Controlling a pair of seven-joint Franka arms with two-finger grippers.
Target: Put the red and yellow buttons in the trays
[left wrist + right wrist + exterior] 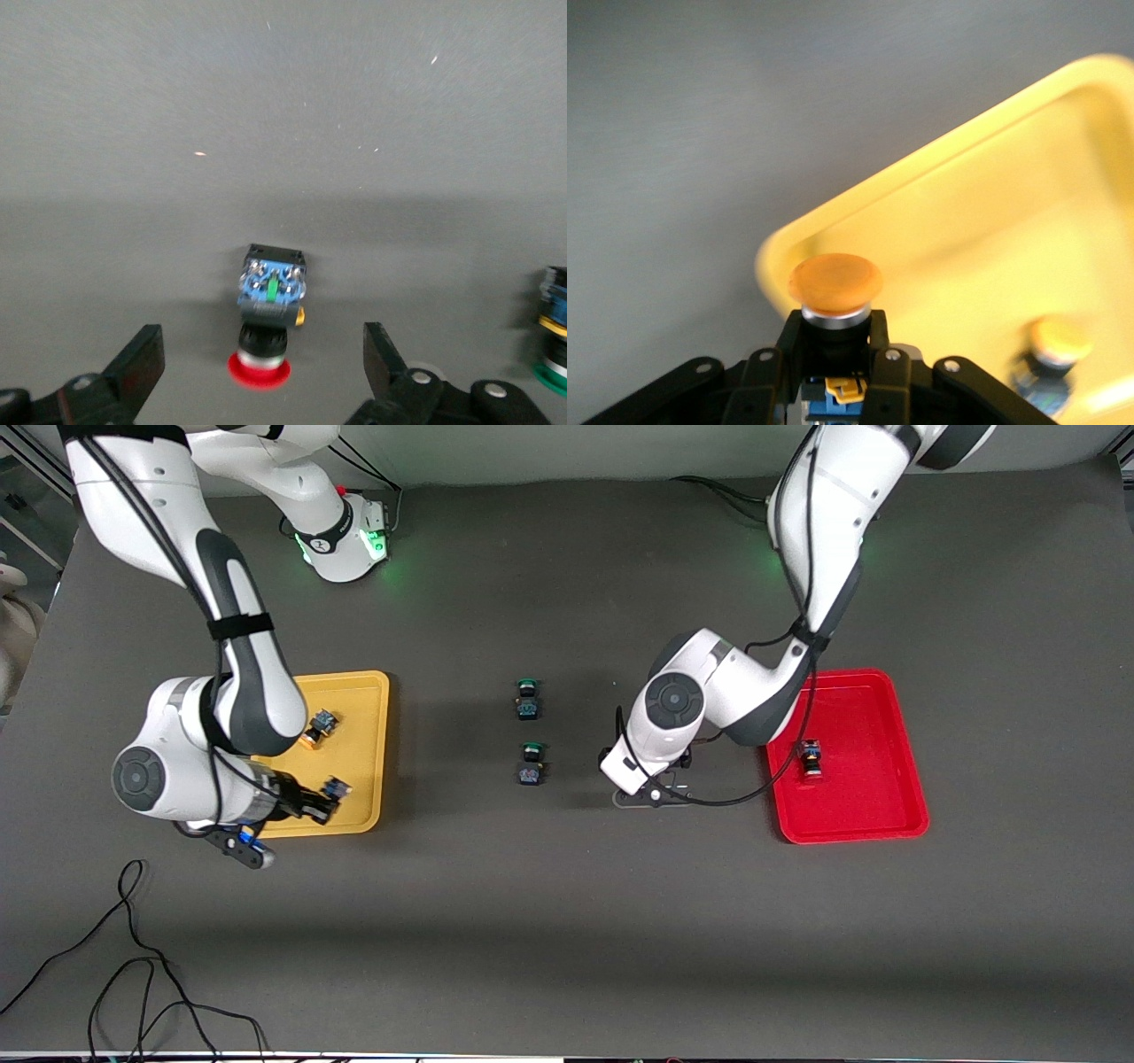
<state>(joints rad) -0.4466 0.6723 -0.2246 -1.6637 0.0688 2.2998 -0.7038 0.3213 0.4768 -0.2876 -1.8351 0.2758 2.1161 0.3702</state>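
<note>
My right gripper [324, 801] is shut on a yellow-capped button [835, 285], which also shows in the front view [337, 786], held over the yellow tray [361, 691] near its corner. A second yellow button [319, 729] lies in that tray and shows in the right wrist view [1050, 352]. My left gripper [261, 361] is open and low over the table, its fingers [137, 367] on either side of a red-capped button [266, 314] lying on its side. In the front view the left hand [656, 775] hides that button. Another red button [810, 759] lies in the red tray [873, 815].
Two green-capped buttons [528, 700] [531, 764] lie mid-table between the trays; one shows at the edge of the left wrist view [554, 341]. Loose black cables [133, 957] lie at the table's front corner toward the right arm's end.
</note>
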